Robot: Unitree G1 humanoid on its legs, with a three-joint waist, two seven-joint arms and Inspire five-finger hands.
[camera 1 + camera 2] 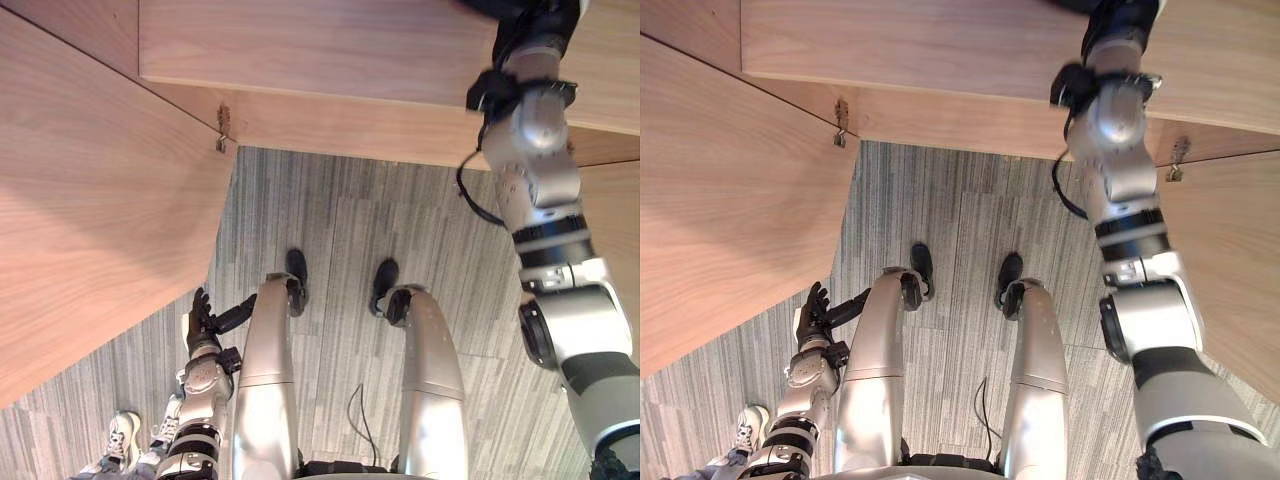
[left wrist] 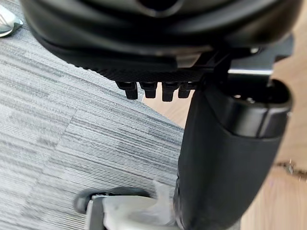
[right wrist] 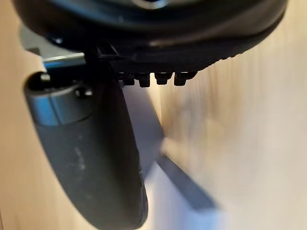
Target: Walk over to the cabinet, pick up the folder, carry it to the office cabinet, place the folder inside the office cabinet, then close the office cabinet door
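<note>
Fingers (image 1: 200, 303) on the left hand (image 1: 207, 322) are loose and nearly straight, holding nothing, the hand low on the near left beside the striped grey carpet (image 1: 340, 220). Up at the far right, the right hand (image 1: 1118, 18) is raised against the office cabinet (image 1: 350, 50), smooth pale wood with a fine grain. From the right wrist, its fingers (image 3: 160, 78) show as a short straight row, uncurled, with the thumb (image 3: 91, 158) standing apart from them. Now the folder (image 3: 149, 125): past that thumb sits a flat, thin, pale blue-grey slab with a darker straight edge, lying close against the wood, and its long axis seems to run away from the hand. It is blurred, so I cannot tell which way it points in the scene, or whether thumb or fingers touch it. On the left, a broad flat cabinet door (image 1: 90, 200) swings wide open, with a small metal hinge (image 1: 222, 128) at its far corner. A second door (image 1: 1230, 260) stands open on the right. At the near left, a person's pale shoe (image 1: 122, 435) rests on the carpet.
</note>
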